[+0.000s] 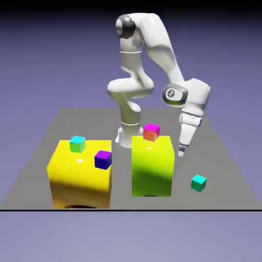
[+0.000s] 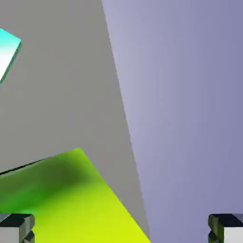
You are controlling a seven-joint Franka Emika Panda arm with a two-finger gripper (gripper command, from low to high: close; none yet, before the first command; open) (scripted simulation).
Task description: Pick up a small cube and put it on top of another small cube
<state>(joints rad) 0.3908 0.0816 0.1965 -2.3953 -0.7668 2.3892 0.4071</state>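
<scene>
The small cube point(image 1: 198, 182), teal with a lighter top, lies on the grey table point(image 1: 225, 169) toward the exterior view's right, in front of the arm. My gripper point(image 1: 181, 149) hangs pointing down, above and behind the cube, close beside the right yellow-green block point(image 1: 152, 166). In the hand view the small cube point(image 2: 7, 51) shows only as a corner at the left edge. My gripper point(image 2: 121, 230) is open, its fingertips point(image 2: 16, 228) far apart at the bottom corners, with nothing held between them.
A pink-topped red cube point(image 1: 151, 131) sits on the right block. The left yellow block point(image 1: 79, 176) carries a cyan-topped green cube point(image 1: 77, 144) and a purple cube point(image 1: 103, 159). The right block's top point(image 2: 71, 204) fills the hand view's lower left.
</scene>
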